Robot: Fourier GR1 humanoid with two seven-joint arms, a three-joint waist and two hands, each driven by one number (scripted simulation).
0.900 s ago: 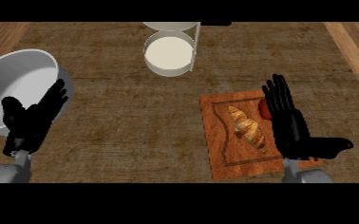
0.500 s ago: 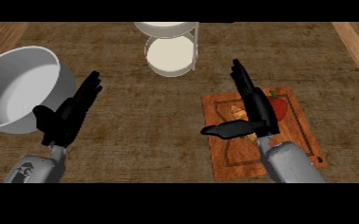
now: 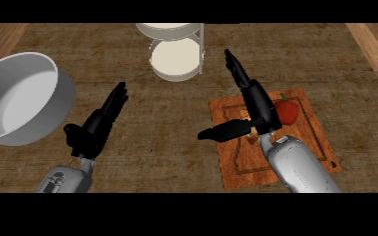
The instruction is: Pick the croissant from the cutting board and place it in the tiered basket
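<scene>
The wooden cutting board (image 3: 306,155) lies at the right of the counter. My right hand (image 3: 255,102) hovers over its left part, edge-on, fingers straight and pointing away, thumb (image 3: 225,131) stretched out to the left. The croissant is hidden under this hand and forearm. A red pepper (image 3: 288,111) shows on the board just right of the hand. The tiered basket (image 3: 176,55) with its round cream trays stands at the top centre, up and left of the right fingertips. My left hand (image 3: 96,125) is open at the lower left, fingers straight, holding nothing.
A large grey pot (image 3: 29,97) stands at the left edge, close to my left hand. The counter top (image 3: 162,130) is dark woven-looking wood, with lighter wooden strips at the far left and right edges.
The view has barely shifted, so board and basket sit in about the same place. My right hand has moved left over the croissant and turned edge-on. My left hand has moved inward and also turned edge-on.
</scene>
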